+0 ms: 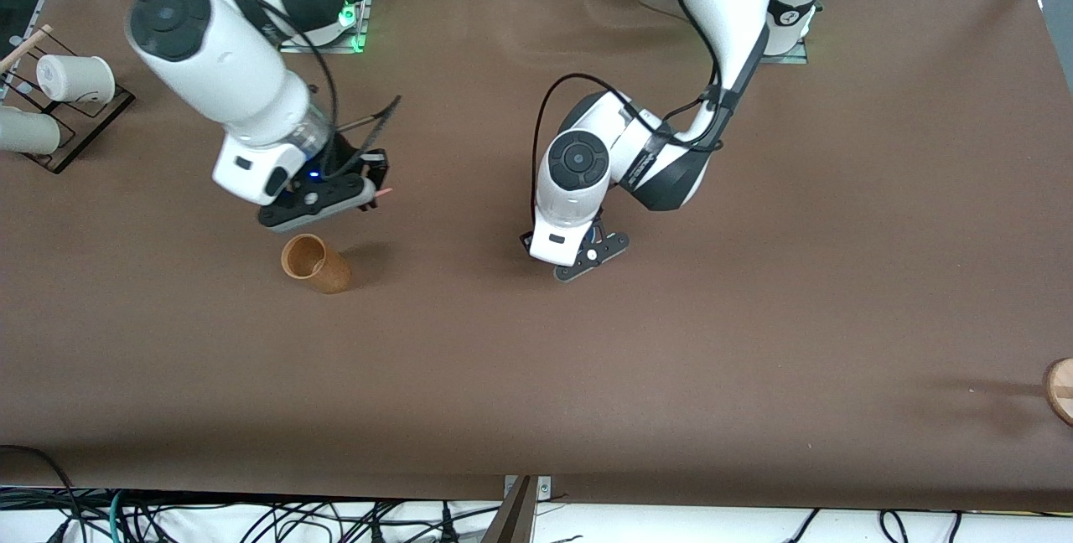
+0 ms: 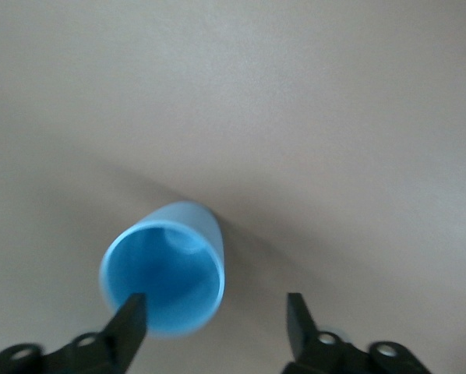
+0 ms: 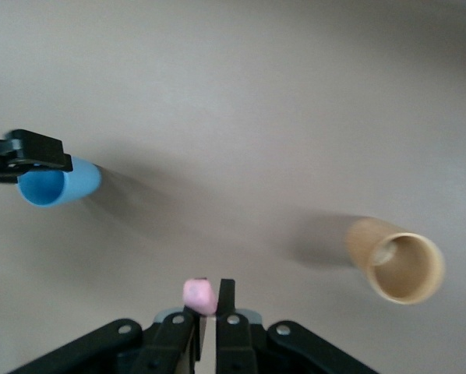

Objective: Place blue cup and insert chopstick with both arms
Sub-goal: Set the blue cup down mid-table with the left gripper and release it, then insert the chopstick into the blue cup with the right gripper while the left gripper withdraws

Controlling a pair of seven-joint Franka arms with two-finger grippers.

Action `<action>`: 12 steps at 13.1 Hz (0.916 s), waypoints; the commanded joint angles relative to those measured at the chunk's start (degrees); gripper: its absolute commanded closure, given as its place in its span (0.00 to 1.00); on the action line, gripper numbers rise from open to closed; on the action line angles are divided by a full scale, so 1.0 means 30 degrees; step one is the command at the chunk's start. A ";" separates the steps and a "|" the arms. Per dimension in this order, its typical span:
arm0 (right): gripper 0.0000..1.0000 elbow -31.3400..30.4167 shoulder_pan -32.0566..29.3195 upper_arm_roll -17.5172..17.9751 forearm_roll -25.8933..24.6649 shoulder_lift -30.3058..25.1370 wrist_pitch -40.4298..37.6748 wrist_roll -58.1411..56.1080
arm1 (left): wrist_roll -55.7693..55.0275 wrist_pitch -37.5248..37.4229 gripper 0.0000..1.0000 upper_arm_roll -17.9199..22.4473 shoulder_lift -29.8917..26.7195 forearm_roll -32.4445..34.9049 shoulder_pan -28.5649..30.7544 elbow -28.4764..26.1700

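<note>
The blue cup [image 2: 163, 273] stands upright on the brown table; in the front view the left hand hides it. My left gripper [image 2: 213, 315] is open just above it, with one finger [image 2: 128, 319] over the cup's rim and the other beside the cup; it also shows in the front view [image 1: 587, 256]. The cup also shows in the right wrist view [image 3: 61, 183]. My right gripper [image 3: 206, 300] is shut on the pink chopstick [image 3: 199, 295], in the air above the table near the brown cup [image 1: 314, 262]. The chopstick's pink tip [image 1: 384, 190] sticks out of the right gripper [image 1: 371, 189].
The orange-brown cup [image 3: 400, 266] stands upright toward the right arm's end. A black rack [image 1: 84, 120] with white cups [image 1: 75, 78] and a pale wooden rod [image 1: 25, 44] stands at the right arm's end of the table. A round wooden piece [image 1: 1060, 388] lies at the left arm's end.
</note>
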 commanded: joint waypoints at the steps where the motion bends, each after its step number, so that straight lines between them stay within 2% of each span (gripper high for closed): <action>1: 1.00 0.1616 0.1354 0.0007 0.0098 0.1189 0.0148 0.2194 | 0.3392 -0.3217 0.00 0.0069 -0.1859 -0.1298 0.1330 0.1064; 4: 1.00 0.2849 0.2937 -0.0022 -0.0194 0.2508 0.1051 0.4774 | 1.0504 -0.6265 0.00 0.0098 -0.4204 -0.0978 0.4694 0.0744; 5: 1.00 0.3404 0.3552 -0.0051 -0.0718 0.3180 0.1608 0.5680 | 1.3605 -0.6708 0.00 0.0156 -0.5170 -0.0600 0.5809 -0.0013; 7: 1.00 0.5623 0.4840 -0.0139 -0.2152 0.5110 0.1906 0.7468 | 1.9645 -0.6771 0.00 0.0216 -0.7571 0.1706 0.7687 -0.2032; 9: 1.00 0.7911 0.6042 -0.0314 -0.3266 0.6900 0.1935 0.9022 | 2.2152 -0.6771 0.00 0.0216 -0.9565 0.3179 0.9065 -0.3587; 12: 1.00 0.9939 0.7480 -0.0986 -0.4237 0.8720 0.2226 1.0638 | 2.4328 -0.6742 0.00 0.0216 -1.1064 0.2979 1.1555 -0.4179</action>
